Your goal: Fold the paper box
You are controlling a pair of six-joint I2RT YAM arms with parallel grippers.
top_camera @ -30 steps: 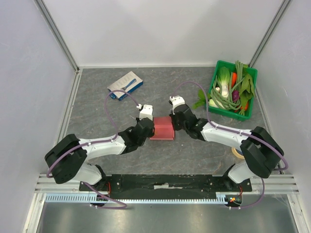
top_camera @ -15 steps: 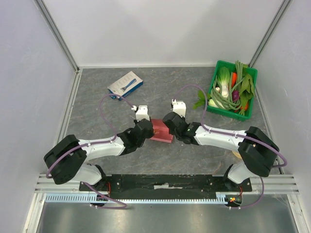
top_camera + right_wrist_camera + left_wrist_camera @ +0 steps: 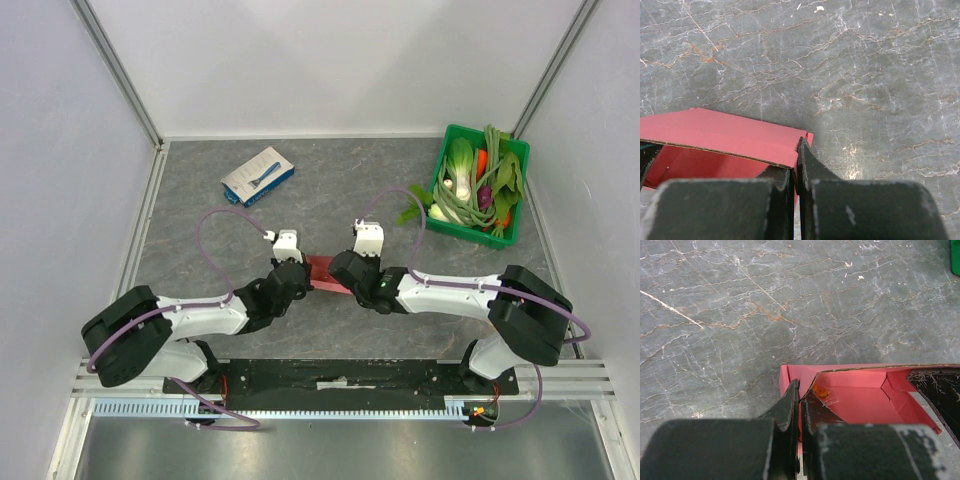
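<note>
The grey marbled table (image 3: 340, 190) carries a white-and-blue box (image 3: 258, 175) at the far left and a green basket (image 3: 472, 234) of vegetables at the far right. The pink paper box (image 3: 323, 272) is nearer, in the middle.

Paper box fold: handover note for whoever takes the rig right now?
Left pincer: shut on the left wall of the thin pink-red paper box, near a corner.
Right pincer: shut on the opposite wall, also at a corner.
Box: mid-table, between the two arms.
Done: walls stand up, and an inner flap shows in the left wrist view.
Left: top is open, so finish the remaining folds.
</note>
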